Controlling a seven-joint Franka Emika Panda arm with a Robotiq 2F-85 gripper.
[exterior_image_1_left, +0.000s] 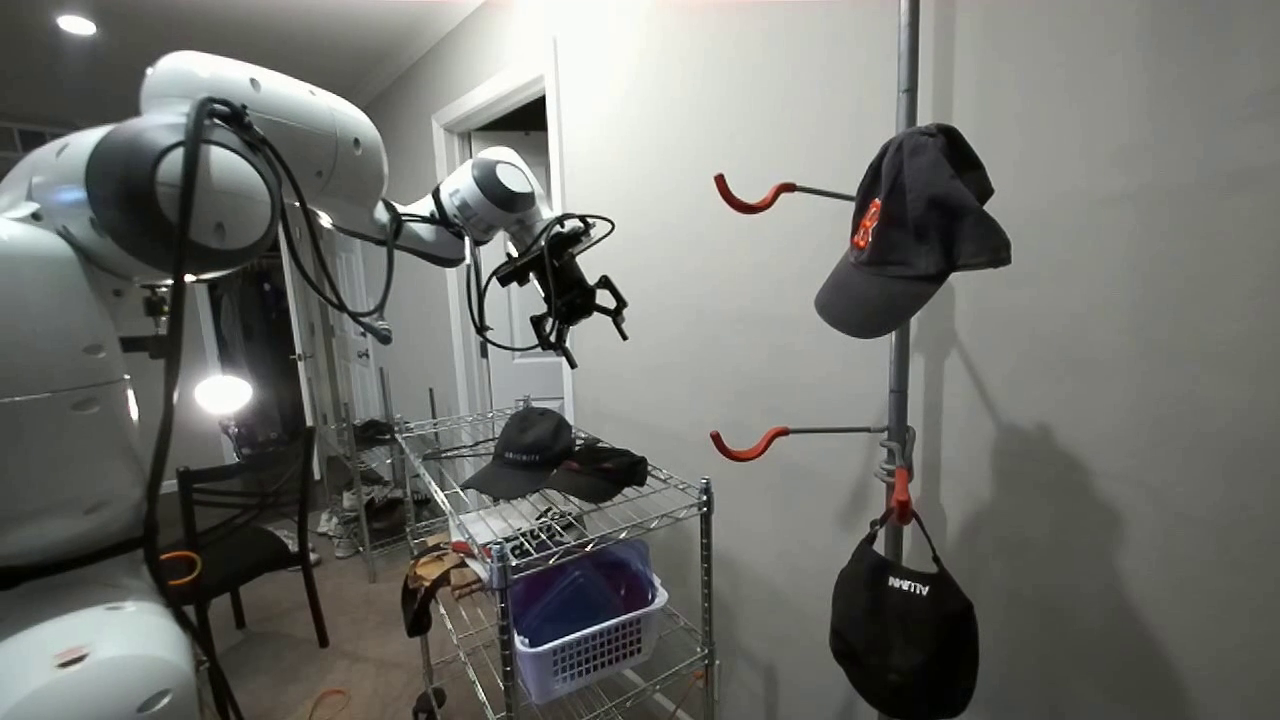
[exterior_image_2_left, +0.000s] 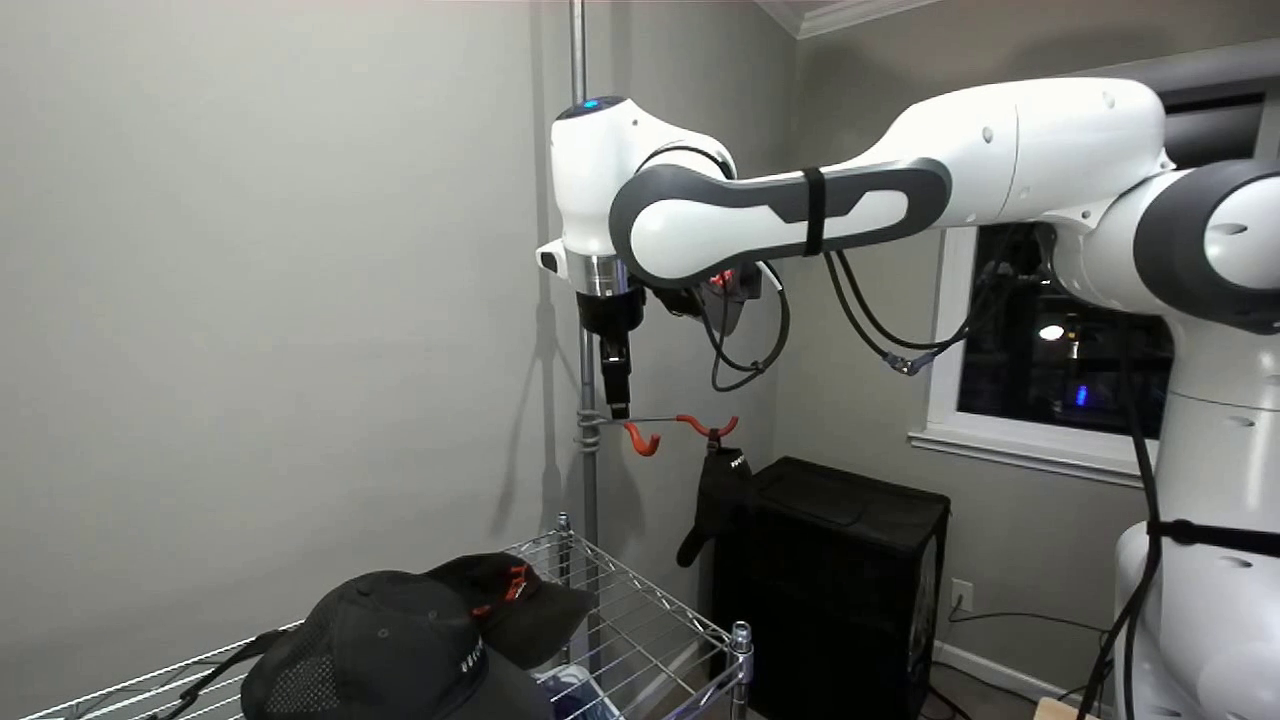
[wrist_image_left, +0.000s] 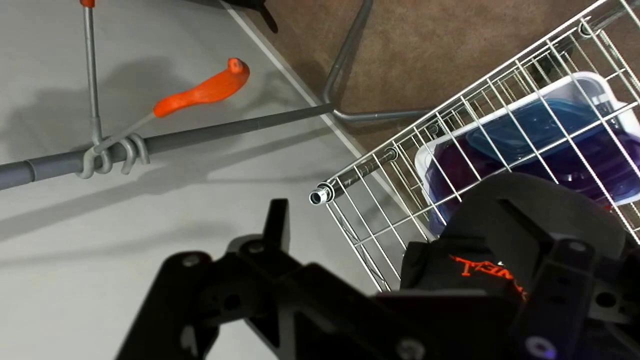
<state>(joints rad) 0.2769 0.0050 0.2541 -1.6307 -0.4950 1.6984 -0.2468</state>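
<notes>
Abv rack (exterior_image_1_left: 706, 500), clear of it, tips down: gripper (exterior_image_1_left: 597, 347), fingers (wrist_image_left: 275, 222) spread wide, gripping nothing. Beyond fingers in wrist view: rack corner (wrist_image_left: 320, 195). On rack top: white-text cap (exterior_image_1_left: 528, 437) & just beside it orange-text cap (exterior_image_2_left: 535, 610), both dk, both untouched. Under rack top: pale basket (exterior_image_1_left: 590, 632) w/ purple & blue plastic (exterior_image_1_left: 578, 600). Beside rack, near wall (exterior_image_2_left: 300, 350): pole (exterior_image_1_left: 898, 385) w/ orange hooks (wrist_image_left: 205, 92), bearing logo cap (exterior_image_1_left: 915, 215) & strap-hung cap (exterior_image_1_left: 905, 640). Past rack in ext view: blk box (exterior_image_2_left: 830, 590)
</notes>
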